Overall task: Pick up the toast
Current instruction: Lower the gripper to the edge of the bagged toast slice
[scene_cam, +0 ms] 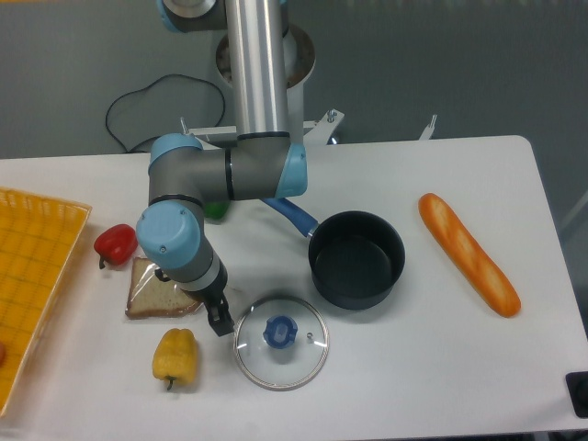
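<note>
The toast (pixel 158 296) is a flat brown slice in clear wrap, lying on the white table at the left, between a red pepper and a yellow pepper. My gripper (pixel 217 315) hangs from the blue-capped wrist just at the toast's right edge, low over the table. Only one dark finger (pixel 220 322) shows clearly; the wrist hides most of the rest, but the jaws are open. The toast lies flat on the table.
A red pepper (pixel 115 243) lies just above the toast and a yellow pepper (pixel 175 356) just below. A glass lid (pixel 280 340) is right of the gripper. A black pot (pixel 356 259), an orange baguette (pixel 469 254) and a yellow tray (pixel 32 294) also stand on the table.
</note>
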